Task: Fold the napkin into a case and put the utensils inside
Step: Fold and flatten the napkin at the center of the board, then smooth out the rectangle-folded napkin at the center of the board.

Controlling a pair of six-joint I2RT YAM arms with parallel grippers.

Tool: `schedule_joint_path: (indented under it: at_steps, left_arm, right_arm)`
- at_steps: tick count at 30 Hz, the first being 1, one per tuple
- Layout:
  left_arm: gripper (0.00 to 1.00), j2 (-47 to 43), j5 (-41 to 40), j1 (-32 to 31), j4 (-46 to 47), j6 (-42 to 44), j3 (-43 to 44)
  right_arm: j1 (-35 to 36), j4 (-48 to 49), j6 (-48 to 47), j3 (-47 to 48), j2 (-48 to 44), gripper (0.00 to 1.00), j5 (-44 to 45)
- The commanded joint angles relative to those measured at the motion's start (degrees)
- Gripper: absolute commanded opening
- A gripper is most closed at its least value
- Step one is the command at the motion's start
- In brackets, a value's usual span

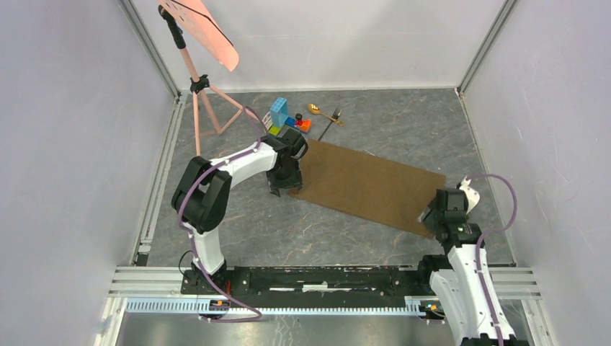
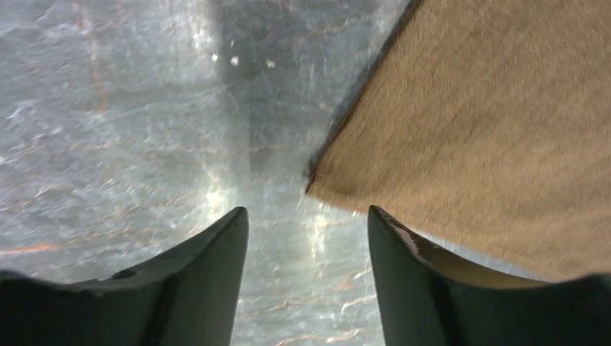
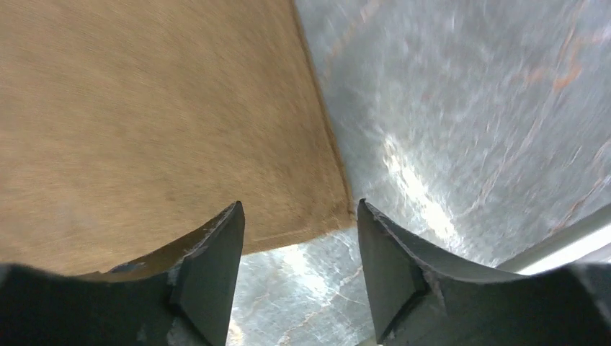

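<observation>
The brown napkin point(image 1: 367, 184) lies flat on the table as a long, slanted rectangle. My left gripper point(image 1: 282, 190) hovers at its near left corner. In the left wrist view the left gripper point(image 2: 306, 213) stands open over bare table, with the napkin point(image 2: 490, 122) corner just ahead of the fingertips. My right gripper point(image 1: 437, 216) is at the napkin's near right corner. In the right wrist view the right gripper point(image 3: 299, 205) is open and empty, and the napkin point(image 3: 158, 108) corner lies between the tips. The gold spoon point(image 1: 317, 110) and dark fork point(image 1: 331, 124) lie beyond the napkin's far edge.
Colourful toy blocks point(image 1: 284, 119) stand next to the utensils at the back. A pink stand point(image 1: 204, 86) holding a pink sheet rises at the back left. White walls point(image 1: 72, 144) with metal rails enclose the marbled grey table point(image 1: 302, 231).
</observation>
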Motion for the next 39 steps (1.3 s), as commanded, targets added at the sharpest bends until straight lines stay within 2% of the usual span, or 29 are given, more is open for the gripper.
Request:
schedule_joint_path:
  at_steps: [1, 4, 8, 12, 15, 20, 25, 28, 31, 33, 36, 39]
  left_arm:
    - [0.73, -9.87, 1.37, -0.34, -1.68, 5.26, -1.24]
    - [0.81, -13.32, 7.00, -0.56, 4.24, 7.41, -1.99]
    - [0.85, -10.37, 19.35, -0.74, 16.09, 5.61, -1.68]
    - [0.84, -2.73, 20.68, -0.95, 19.51, 4.34, 2.66]
    - [0.84, 0.64, 18.77, -0.93, 20.65, 4.23, 3.15]
    - [0.84, 1.05, 16.57, -1.13, 21.85, 2.49, -2.01]
    - [0.84, -2.17, 15.86, -1.56, 23.13, -0.03, -10.16]
    - [0.84, -5.94, 16.72, -2.92, 24.37, -0.92, -16.26]
    - [0.86, -10.98, 17.86, -4.25, 24.95, -1.82, -21.51]
    - [0.91, -14.06, 19.81, -4.62, 24.90, -2.50, -23.25]
    - [0.97, -18.28, 20.34, -4.63, 22.83, -2.56, -21.13]
    - [0.99, -18.07, 20.72, -3.42, 20.89, -1.64, -13.09]
  right_arm:
    - [-0.09, 2.90, -8.81, 8.45, -2.40, 0.73, -2.59]
    - [-0.09, 13.90, -14.51, 7.69, 0.03, 0.83, -13.06]
    - [-0.09, 33.23, -15.93, 3.86, 9.12, 0.84, -27.17]
    - [-0.09, 43.41, -15.97, 3.12, 22.37, 0.81, -35.79]
    - [-0.09, 43.50, -16.76, 2.16, 27.97, 0.79, -32.92]
    - [-0.22, 43.25, -17.00, -1.00, 28.82, 0.79, -26.98]
    - [-2.62, 38.69, -14.77, -3.93, 27.21, 0.87, -18.79]
    - [-4.19, 36.52, -15.36, -5.86, 24.16, 0.89, -17.98]
    - [-4.44, 30.27, -17.59, -4.01, 20.72, 0.89, -18.96]
    - [-4.44, 27.86, -19.30, -2.02, 18.11, 0.90, -23.40]
    - [-4.46, 25.65, -21.00, 2.92, 16.04, 0.92, -27.09]
    - [-4.53, 29.32, -20.50, 7.23, 18.12, 0.96, -28.24]
